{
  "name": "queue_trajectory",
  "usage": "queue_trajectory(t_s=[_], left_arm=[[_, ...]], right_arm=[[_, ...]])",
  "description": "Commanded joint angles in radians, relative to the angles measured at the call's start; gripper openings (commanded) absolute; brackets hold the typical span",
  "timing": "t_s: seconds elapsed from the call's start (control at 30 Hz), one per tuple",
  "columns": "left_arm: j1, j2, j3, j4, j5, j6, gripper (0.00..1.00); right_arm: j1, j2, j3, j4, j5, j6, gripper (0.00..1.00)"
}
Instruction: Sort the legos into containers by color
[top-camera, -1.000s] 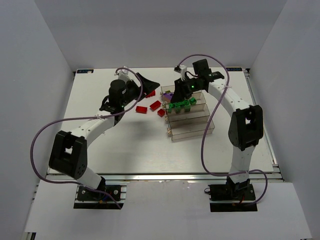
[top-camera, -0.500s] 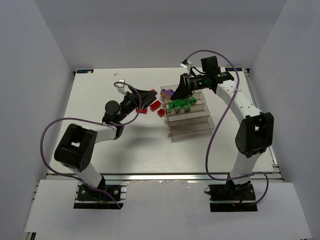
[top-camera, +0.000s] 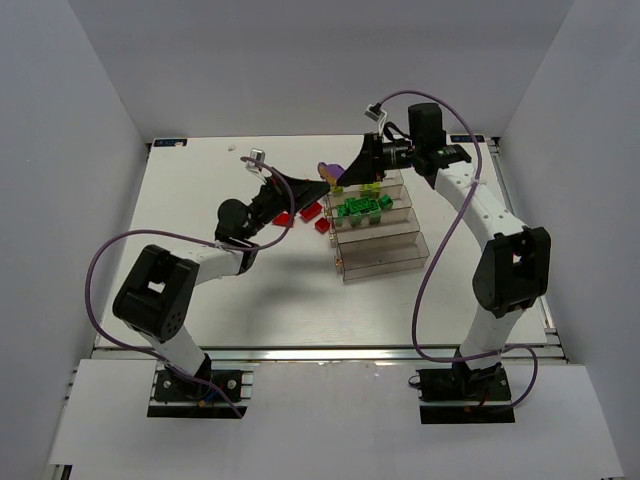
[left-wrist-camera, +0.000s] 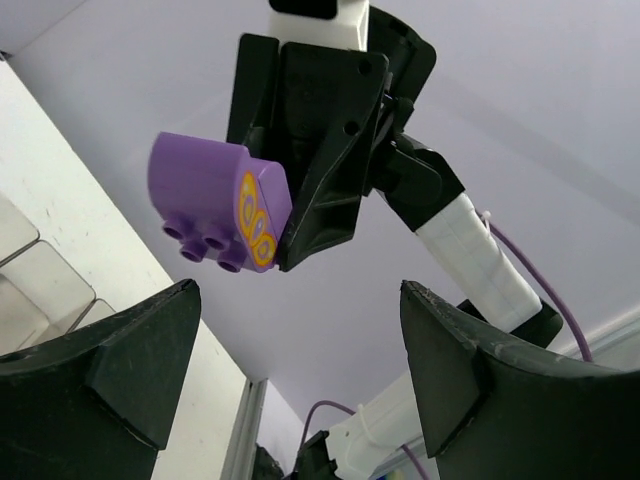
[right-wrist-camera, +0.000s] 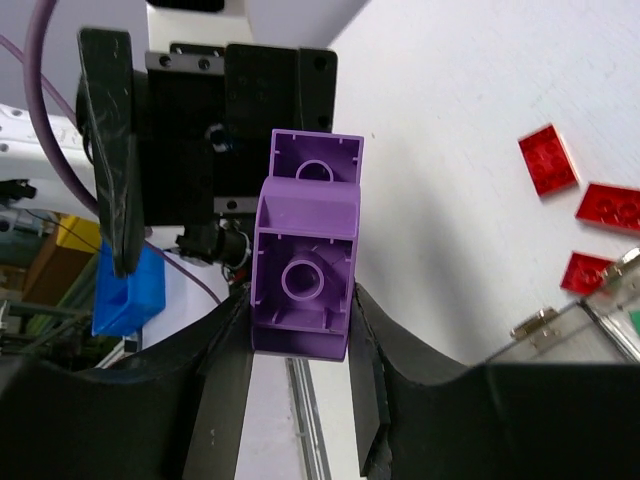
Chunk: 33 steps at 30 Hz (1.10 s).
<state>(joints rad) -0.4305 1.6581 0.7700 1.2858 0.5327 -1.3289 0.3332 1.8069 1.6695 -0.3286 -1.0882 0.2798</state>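
Our right claw (top-camera: 336, 172) grips the purple lego (right-wrist-camera: 305, 270) aloft at upper centre of the top view, just left of the containers (top-camera: 385, 262); the left claw (left-wrist-camera: 298, 300) gapes open (and empty) beside it. For a clean handover, we should centre the lego between those jaws before the right lets go.

Purple lego (right-wrist-camera: 303, 265) gripped aloft near the clear trays (top-camera: 385, 262); green legos (top-camera: 361, 208) inside one, red ones (top-camera: 311, 210) alongside.
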Motion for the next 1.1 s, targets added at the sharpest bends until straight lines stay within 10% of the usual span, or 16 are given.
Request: queue_trajectory(t_s=[0.0, 0.5, 0.77, 1.07], left_arm=[[-0.02, -0.049, 0.051, -0.028, 0.026, 0.077, 0.89], [-0.036, -0.077, 0.1, -0.322, -0.026, 0.246, 0.83], [-0.036, -0.054, 0.1, -0.189, -0.028, 0.186, 0.79], [-0.036, -0.012, 0.078, -0.014, -0.002, 0.083, 0.44]], right_arm=[[-0.005, -0.046, -0.036, 0.137, -0.061, 0.099, 0.0], [-0.013, -0.149, -0.163, 0.298, -0.108, 0.209, 0.0], [-0.014, -0.179, -0.261, 0.367, -0.13, 0.283, 0.0], [-0.014, -0.182, -0.274, 0.407, -0.137, 0.303, 0.0]])
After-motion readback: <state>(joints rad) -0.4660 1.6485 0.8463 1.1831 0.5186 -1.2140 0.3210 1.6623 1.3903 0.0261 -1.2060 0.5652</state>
